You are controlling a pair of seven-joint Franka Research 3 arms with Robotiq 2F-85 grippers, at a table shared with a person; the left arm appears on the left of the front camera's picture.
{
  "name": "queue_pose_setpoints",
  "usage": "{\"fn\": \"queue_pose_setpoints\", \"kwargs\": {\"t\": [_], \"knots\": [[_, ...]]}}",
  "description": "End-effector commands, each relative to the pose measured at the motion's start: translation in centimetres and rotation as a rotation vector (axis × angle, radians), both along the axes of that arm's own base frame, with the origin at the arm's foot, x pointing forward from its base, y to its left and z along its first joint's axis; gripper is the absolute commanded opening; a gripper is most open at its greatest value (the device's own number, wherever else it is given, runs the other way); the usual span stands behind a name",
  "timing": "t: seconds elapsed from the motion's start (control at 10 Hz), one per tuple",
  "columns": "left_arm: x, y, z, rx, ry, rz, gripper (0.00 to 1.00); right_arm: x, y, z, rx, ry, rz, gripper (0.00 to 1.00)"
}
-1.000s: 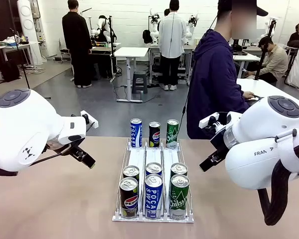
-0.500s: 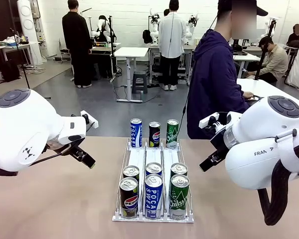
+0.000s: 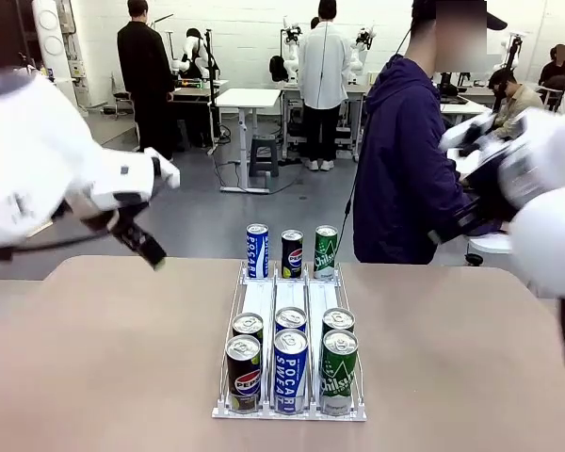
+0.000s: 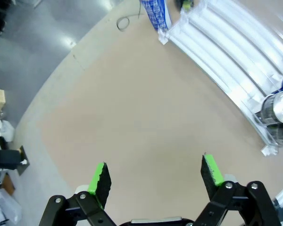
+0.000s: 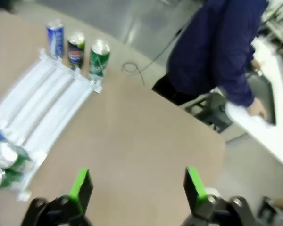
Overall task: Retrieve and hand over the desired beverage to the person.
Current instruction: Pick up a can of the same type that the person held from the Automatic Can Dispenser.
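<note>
**Guessing the drink and clipping a neighbour are looming as the main dangers**

Nobody is showing which drink is wanted. The person (image 3: 400,160) is standing at the far edge of the desk (image 3: 104,358), turned away towards a white side table (image 5: 269,136), with one hand (image 5: 257,109) resting on it. Any pick from here is risking the wrong choice.

The cans (image 3: 290,370) are all sitting in or by the rack (image 3: 290,294) at the middle of the desk. Three are standing just beyond its far end: a Pocari (image 3: 256,250), a Pepsi (image 3: 292,253) and a green one (image 3: 326,251). Six are crowding the near end, two deep. Those near ones are standing tight side by side, so wide jaws coming down on one are likely to be nudging the next. The tall, slim tins are looking easy to tip, and the light rack may be sliding if pushed. Offering anything to a turned back is also risking a bump or a drop.

The left arm (image 3: 38,169) is hanging high over the desk's left side, wrist angled down and inward. Its jaws are standing spread, green pads (image 4: 100,178) well apart above bare desk and pinching nothing, with the rack off to one side. The right arm (image 3: 556,245) is hanging high at the right, close to the person. Its jaws are likewise spread and empty, pads (image 5: 81,184) over bare desk between rack and person.
</note>
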State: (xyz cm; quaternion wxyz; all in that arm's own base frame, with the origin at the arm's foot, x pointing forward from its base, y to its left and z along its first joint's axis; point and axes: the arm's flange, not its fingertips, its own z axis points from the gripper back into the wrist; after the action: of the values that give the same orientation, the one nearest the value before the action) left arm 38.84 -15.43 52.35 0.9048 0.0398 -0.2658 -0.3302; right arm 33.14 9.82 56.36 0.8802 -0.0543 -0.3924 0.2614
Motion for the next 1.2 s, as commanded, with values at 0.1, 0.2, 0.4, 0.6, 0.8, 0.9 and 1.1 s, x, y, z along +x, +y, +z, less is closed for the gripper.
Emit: {"fn": "queue_pose_setpoints", "kwargs": {"t": [0.1,0.2,0.4,0.6,0.8,0.9,1.1], "knots": [[-1.0,0.5,9.1,-0.048,-0.071,-0.004,1.00,-6.5,0.1,5.9,-0.065,0.020,0.010,1.00],[-2.5,1.2,10.2,-0.069,-0.116,0.013,1.00,-6.6,0.6,5.3,-0.119,0.075,0.027,1.00],[-1.4,0.0,8.4,-0.018,-0.057,0.000,1.00,-6.5,-1.1,5.7,-0.025,-0.011,-0.011,1.00],[-2.0,0.3,10.4,-0.028,-0.084,0.005,1.00,-7.8,-0.7,6.7,-0.045,0.014,0.000,1.00],[0.3,7.1,10.4,-0.310,0.360,-0.157,1.00,-5.4,-7.9,7.3,0.257,0.232,0.198,1.00],[1.3,10.6,10.8,-0.408,0.457,-0.203,1.00,-4.4,-11.9,7.8,0.382,0.258,0.207,1.00],[0.8,17.7,12.1,-0.594,0.447,-0.127,1.00,-3.7,-19.0,8.2,0.578,0.261,0.124,1.00]]}}
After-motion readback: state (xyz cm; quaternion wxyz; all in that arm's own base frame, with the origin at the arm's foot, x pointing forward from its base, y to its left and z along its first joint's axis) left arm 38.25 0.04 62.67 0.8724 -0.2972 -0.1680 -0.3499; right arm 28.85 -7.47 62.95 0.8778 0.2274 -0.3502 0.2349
